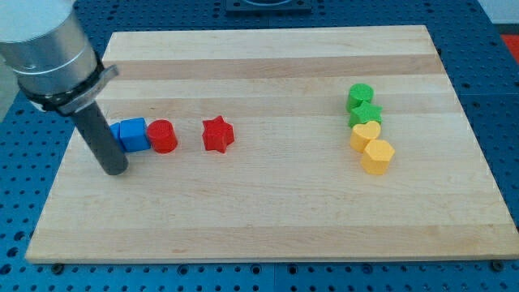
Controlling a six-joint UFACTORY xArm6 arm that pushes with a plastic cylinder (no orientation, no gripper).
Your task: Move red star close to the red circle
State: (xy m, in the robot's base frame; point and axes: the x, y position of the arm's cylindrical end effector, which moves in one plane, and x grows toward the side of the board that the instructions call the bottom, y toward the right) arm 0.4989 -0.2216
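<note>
**Red star sits a short gap from the red circle, tip parked at the view's left**

Your work surface is a pale wooden board (268, 211) lying on a blue perforated table (499, 97). There is no gripper on this arm, so nothing opens or shuts; you have only the dark rod, and my tip (115, 172) rests on the board near the view's left edge.

Just to the view's right of the rod stands the blue cube-like block (130, 134), with the red circle, a short red cylinder (163, 135), touching its right side. The red star block (217, 134) lies further right in the same row, near the circle but apart from it, bare wood showing between them.

Well apart, toward the view's right, four blocks form a tight column: a green rounded block (360, 96) at the top, a green star (365, 114), a yellow heart (365, 135), and a yellow hexagon-like block (377, 156) lowest.

You have broad bare wood between the star and that column, and along the view's bottom and top.
</note>
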